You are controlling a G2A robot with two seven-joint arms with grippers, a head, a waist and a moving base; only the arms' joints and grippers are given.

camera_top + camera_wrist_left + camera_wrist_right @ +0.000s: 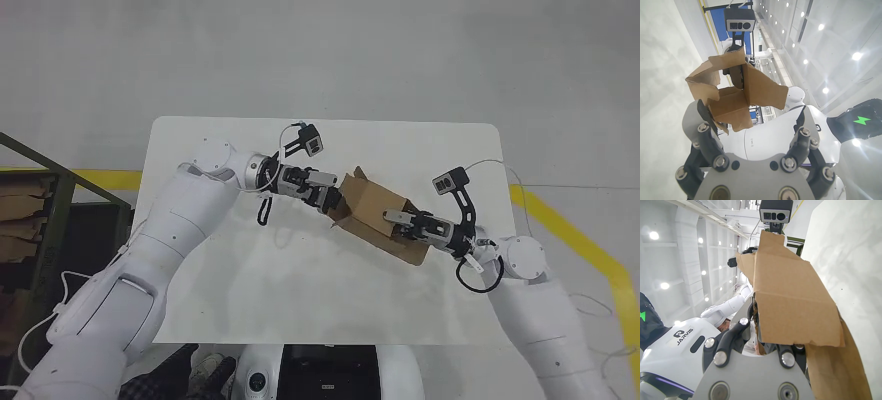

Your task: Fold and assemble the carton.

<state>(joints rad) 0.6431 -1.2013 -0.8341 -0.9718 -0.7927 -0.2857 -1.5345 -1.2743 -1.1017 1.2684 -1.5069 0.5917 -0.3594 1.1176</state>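
Your right end effector [405, 221] is clamping the carton [375, 205] wall; your left end effector [751, 111] is sitting wide, one finger [701, 111] touching a flap [702, 85].

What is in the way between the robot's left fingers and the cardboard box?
Nothing visible is in the way. The left gripper is open, and one of its fingers seems to touch a flap of the box. The right gripper is at the box's other end.
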